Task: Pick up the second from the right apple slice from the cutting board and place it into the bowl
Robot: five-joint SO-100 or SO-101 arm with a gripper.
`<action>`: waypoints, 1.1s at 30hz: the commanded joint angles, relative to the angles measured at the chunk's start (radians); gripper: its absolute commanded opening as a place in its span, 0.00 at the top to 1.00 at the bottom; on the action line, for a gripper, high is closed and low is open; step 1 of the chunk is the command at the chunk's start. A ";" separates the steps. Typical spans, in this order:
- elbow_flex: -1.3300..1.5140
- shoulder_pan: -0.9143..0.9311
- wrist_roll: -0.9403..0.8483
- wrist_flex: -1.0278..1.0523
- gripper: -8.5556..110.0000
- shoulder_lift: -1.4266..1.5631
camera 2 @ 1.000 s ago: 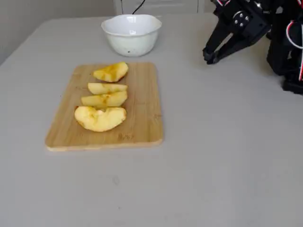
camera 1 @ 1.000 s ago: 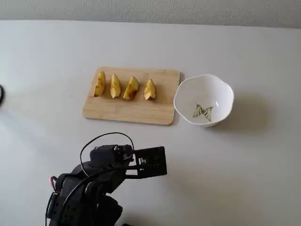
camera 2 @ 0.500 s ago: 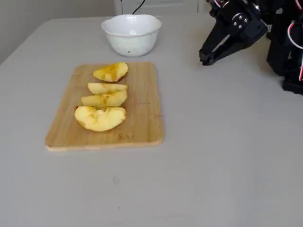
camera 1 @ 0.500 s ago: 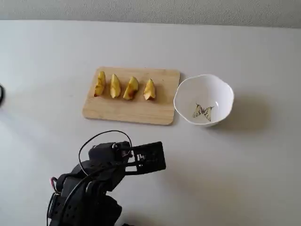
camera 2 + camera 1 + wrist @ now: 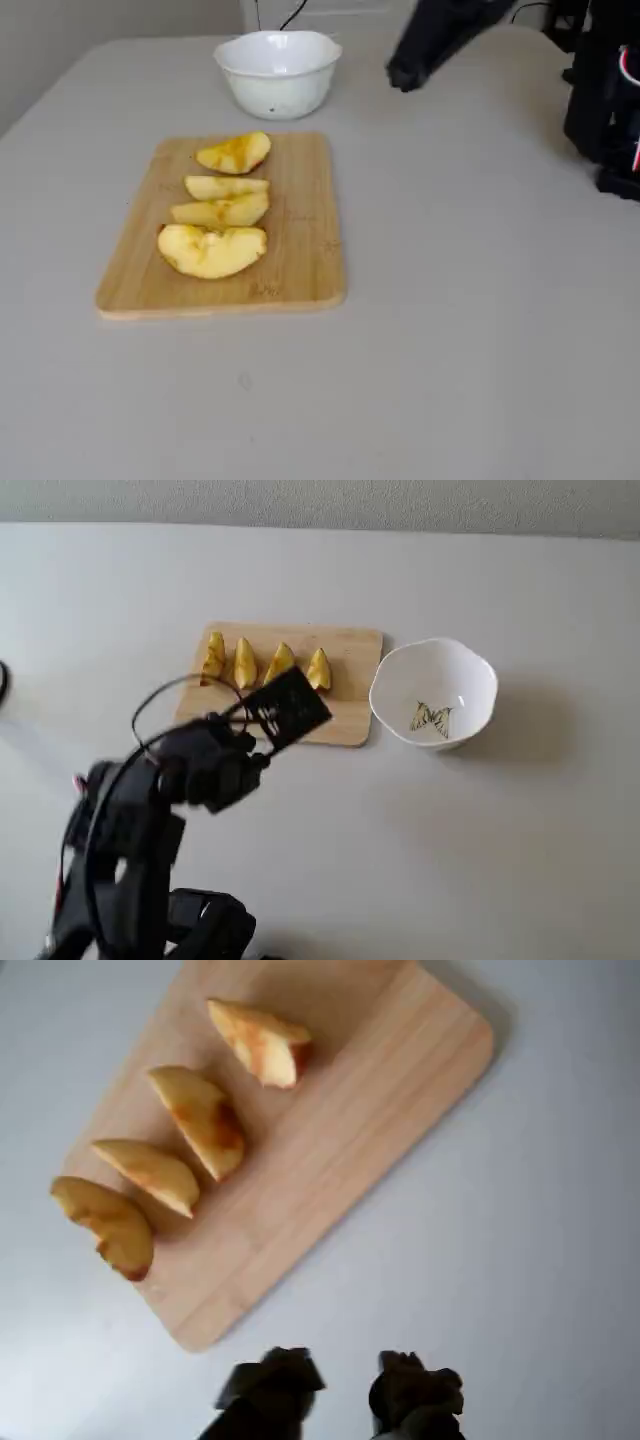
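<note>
Four wedges lie in a row on the cutting board, none touching, and my target apple slice is the second counted from the bowl end in the fixed view from behind me. In the wrist view it is the wedge just below the topmost one, with a browned patch on its flank. In the low fixed view the same slice lies second from the far end, the side nearest the bowl.

Neighbours: one slice sits between the target and the bowl end of the board, two on the other side. Gaps between wedges look narrow, so I judge a finger must come down into the space on each side without nudging the others.

Bowl: white, wavy rim, yellow-black motif inside, empty, standing just beside the short edge of the board. A short carry, presumably why it is parked there.

My claw: fingertips apart with a clear gap between them, holding nothing. It hangs above bare table just off the board's long edge, well short of the slices.

Status: approach phase, nothing grasped. Next I would centre over the target and line the jaws across its narrow width. Risk: the wedge's curved, possibly moist skin could slip.
</note>
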 commanded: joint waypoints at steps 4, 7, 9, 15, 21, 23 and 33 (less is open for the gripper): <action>-0.755 -0.067 -0.060 0.238 0.67 -0.614; -0.897 -0.075 -0.075 0.267 0.66 -0.746; -0.974 -0.071 -0.081 0.275 0.66 -0.815; -1.232 -0.052 -0.081 0.328 0.65 -1.037; -1.456 -0.023 -0.089 0.379 0.65 -1.224; -1.534 -0.009 -0.095 0.400 0.65 -1.285; -1.706 0.035 -0.129 0.430 0.65 -1.457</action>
